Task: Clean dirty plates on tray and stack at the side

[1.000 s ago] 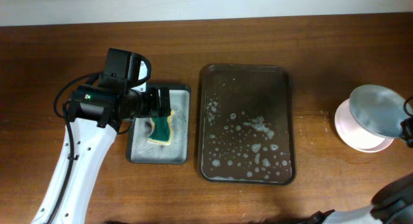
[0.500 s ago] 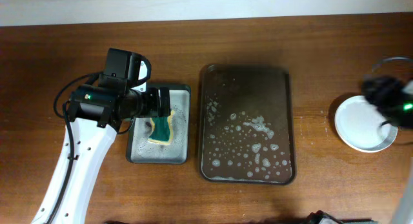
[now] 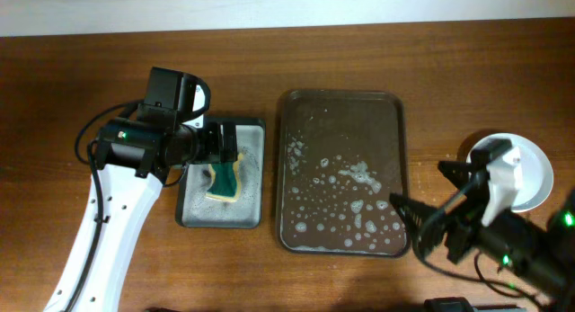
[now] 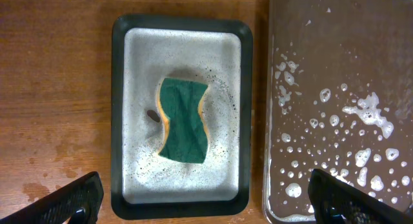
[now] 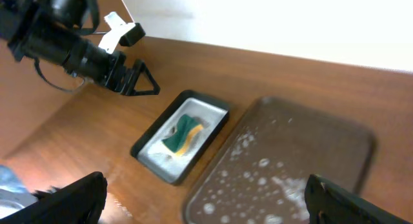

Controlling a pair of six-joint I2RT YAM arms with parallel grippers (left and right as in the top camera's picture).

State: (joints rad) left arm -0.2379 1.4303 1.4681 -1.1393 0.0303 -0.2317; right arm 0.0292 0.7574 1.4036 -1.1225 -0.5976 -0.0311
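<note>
The plates point(image 3: 530, 173) lie at frame right, apparently stacked, off the sudsy tray point(image 3: 359, 123). Left gripper point(image 3: 226, 143) and right gripper point(image 3: 420, 188) are spread, empty; the right should be lifted clear without nudging them.

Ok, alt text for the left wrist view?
A green and yellow sponge lies in a grey rectangular basin on the brown wooden table. To its right, the visible part of the dark brown tray holds only white suds; the left gripper, open, shows just fingertips at the bottom corners.
</note>
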